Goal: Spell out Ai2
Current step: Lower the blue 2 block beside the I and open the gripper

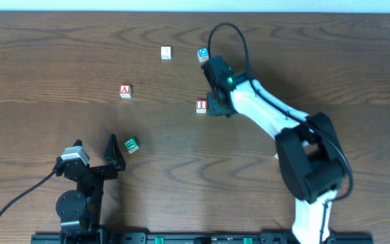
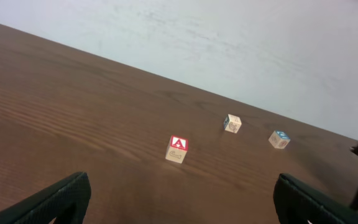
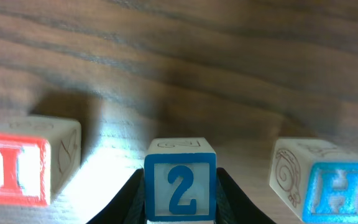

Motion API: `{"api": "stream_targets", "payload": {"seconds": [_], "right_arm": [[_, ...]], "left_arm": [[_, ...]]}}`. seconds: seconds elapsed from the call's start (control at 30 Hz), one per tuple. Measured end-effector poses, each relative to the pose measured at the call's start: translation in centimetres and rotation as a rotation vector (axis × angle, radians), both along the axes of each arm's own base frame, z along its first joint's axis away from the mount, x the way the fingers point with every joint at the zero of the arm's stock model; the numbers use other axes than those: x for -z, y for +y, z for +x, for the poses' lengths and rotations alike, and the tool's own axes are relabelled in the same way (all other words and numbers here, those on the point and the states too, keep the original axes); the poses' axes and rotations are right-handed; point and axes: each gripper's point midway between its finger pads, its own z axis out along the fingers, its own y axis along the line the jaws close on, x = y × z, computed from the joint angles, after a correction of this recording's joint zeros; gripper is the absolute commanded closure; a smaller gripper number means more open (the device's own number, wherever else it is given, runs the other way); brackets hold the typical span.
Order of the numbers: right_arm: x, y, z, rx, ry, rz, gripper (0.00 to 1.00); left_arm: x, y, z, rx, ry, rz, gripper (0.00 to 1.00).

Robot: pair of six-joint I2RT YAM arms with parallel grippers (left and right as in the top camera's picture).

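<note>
You're working at a wooden table (image 1: 39,47). Your right arm (image 1: 269,115) reaches to the middle of it. The right gripper (image 3: 180,202) is closed to block width on the blue 2 block (image 3: 180,180), with a finger pressed against each side. I cannot tell whether the block is touching the wood. The left gripper (image 2: 185,208) sits near the front edge, spread wide and holding nothing.

The red I block (image 3: 23,165) is just beside the 2 on one side, and a blue H block (image 3: 322,183) is near on the other. The red A block (image 1: 125,91) lies well apart from the I, off to the left.

I'd judge you're on the last letter. Set the 2 down just right of the I and in line with it. Then open the fingers and lift straight off so you don't nudge either block. The gap between the A and the I probably wants closing afterwards.
</note>
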Motion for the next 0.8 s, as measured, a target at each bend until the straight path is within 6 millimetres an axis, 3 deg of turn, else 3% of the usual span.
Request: {"api": "stream_targets", "payload": {"seconds": [0.1,0.27,0.8], "right_arm": [[-0.7,-1.3,-0.5,0.023,-0.025,0.034,0.98],[-1.9,-2.5,0.6,0.063,-0.056,0.078,0.98],[-2.4,1.4,0.4,-0.021,-0.107,0.111,0.98]], "left_arm": [[0.0,0.0,0.0,0.0,0.0,0.0,0.05],[0.0,0.0,0.0,0.0,0.0,0.0,0.05],[0.0,0.0,0.0,0.0,0.0,0.0,0.05]]}}
